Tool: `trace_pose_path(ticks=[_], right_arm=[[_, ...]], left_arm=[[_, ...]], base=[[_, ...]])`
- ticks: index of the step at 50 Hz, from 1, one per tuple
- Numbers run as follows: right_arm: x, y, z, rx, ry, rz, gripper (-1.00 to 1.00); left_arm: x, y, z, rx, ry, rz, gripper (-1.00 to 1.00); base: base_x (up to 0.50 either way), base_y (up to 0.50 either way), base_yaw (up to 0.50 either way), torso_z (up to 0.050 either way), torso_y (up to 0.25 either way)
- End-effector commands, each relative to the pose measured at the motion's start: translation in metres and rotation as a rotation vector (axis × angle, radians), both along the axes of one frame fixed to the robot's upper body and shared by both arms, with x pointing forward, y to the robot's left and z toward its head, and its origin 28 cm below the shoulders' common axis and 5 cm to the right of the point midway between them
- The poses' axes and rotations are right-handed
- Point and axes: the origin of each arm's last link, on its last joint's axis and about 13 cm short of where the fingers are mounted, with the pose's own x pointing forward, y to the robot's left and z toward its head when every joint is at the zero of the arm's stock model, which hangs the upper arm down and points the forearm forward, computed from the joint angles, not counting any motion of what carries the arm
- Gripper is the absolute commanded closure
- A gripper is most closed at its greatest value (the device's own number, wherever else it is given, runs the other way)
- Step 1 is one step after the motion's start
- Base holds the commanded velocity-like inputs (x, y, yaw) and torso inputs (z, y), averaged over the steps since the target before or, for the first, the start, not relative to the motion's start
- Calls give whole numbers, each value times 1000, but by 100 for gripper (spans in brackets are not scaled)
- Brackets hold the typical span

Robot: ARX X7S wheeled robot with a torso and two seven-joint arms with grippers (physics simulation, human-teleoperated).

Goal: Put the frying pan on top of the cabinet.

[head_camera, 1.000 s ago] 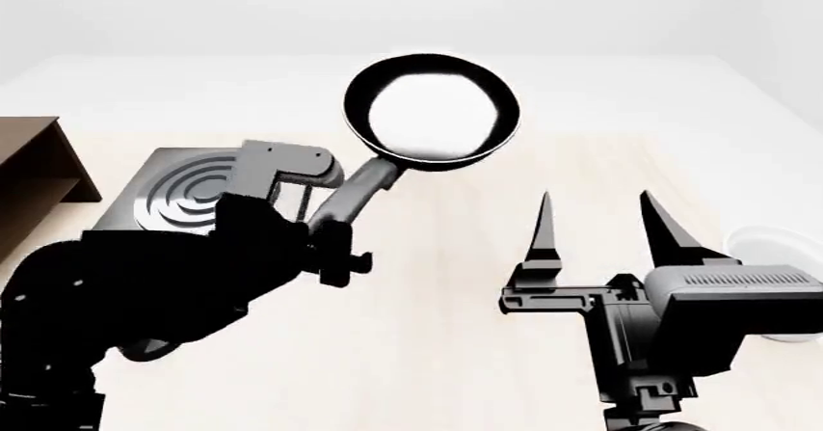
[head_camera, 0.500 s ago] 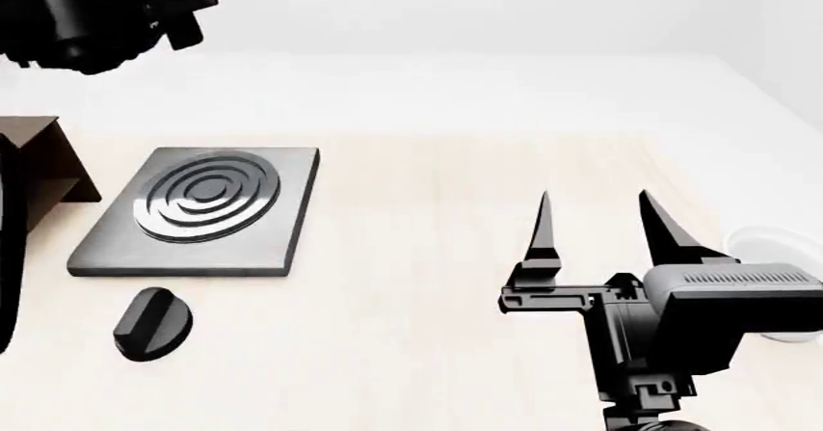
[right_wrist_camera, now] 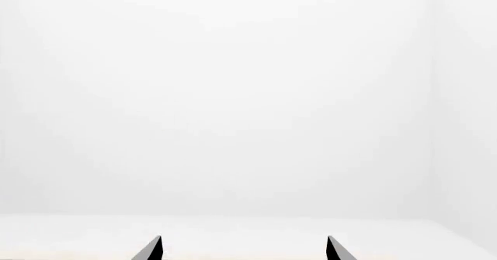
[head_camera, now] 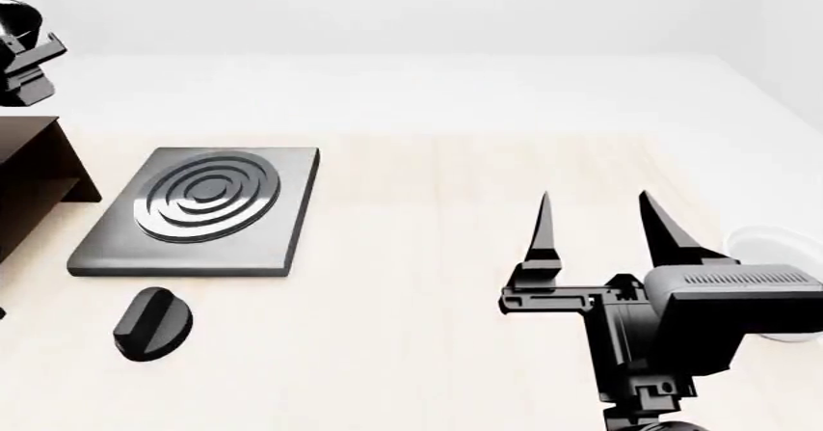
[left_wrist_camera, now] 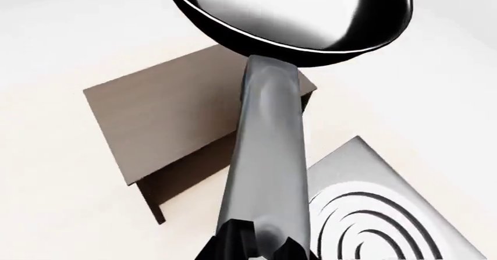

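Above the cabinet and the grey hob beside it, the left gripper clamps the handle of the frying pan, holding it aloft, while the right gripper hovers over the table with jaws spread wide and nothing between them.

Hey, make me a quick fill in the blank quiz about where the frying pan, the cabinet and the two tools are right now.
1. The left tool grips the frying pan by its ____.
2. In the left wrist view, the brown box under the pan is the ____.
3. The right tool holds ____.
4. The grey hob has ____ rings.

Missing words: handle; cabinet; nothing; concentric
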Motion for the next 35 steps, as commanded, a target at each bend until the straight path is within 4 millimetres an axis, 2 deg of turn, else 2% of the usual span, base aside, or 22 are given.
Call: trace_pose_path(ticks=[1, 5, 16, 35], right_arm=[[0, 1, -1, -2, 2, 1, -100], [0, 1, -1, -3, 4, 2, -100], [1, 1, -2, -2, 8, 5, -100], [0, 2, -2, -3, 6, 9, -100]], left_arm=[[-10, 31, -3, -2, 17, 188, 100], [-11, 32, -5, -39, 23, 187, 100], [-11, 33, -11, -4, 50, 176, 100], [-12, 37, -20, -30, 69, 198, 100]], base=[[0, 0, 0, 0, 10], [0, 0, -1, 0, 0], [0, 0, -1, 0, 1], [2, 1, 0, 0, -250]])
